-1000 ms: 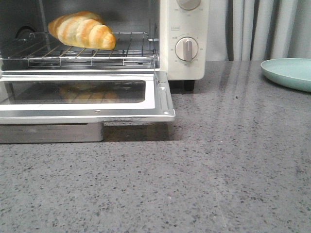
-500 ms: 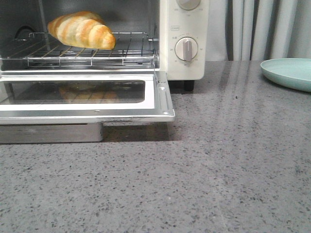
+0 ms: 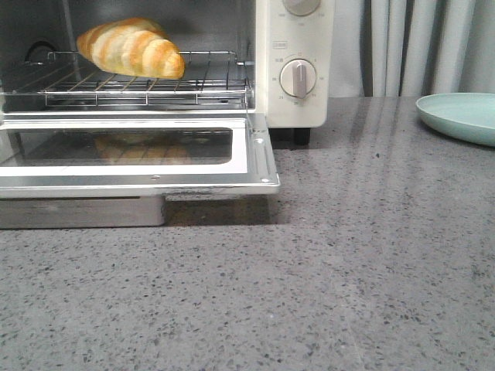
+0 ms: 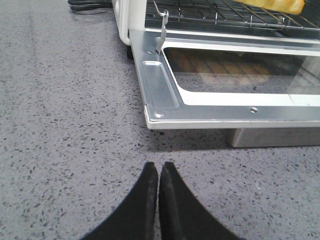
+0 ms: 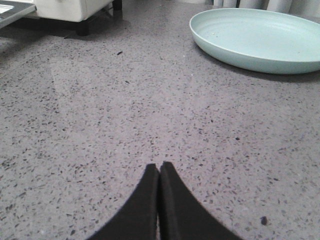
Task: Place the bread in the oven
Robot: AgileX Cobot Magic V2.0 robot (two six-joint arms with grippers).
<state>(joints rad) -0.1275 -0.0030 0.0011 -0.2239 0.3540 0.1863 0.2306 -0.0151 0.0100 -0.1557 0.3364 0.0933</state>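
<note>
Both grippers, left [image 4: 158, 172] and right [image 5: 159, 172], rest with fingers pressed together, empty, above the speckled grey countertop [image 3: 348, 270], while the Toshiba toaster oven [image 3: 294, 62] stands door-down, the striped bread [image 3: 130, 48] lying on its wire rack [image 3: 155, 89].

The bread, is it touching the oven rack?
Touching. In the front view the bread lies directly on the wire rack inside the open oven, no gap beneath it.
</note>
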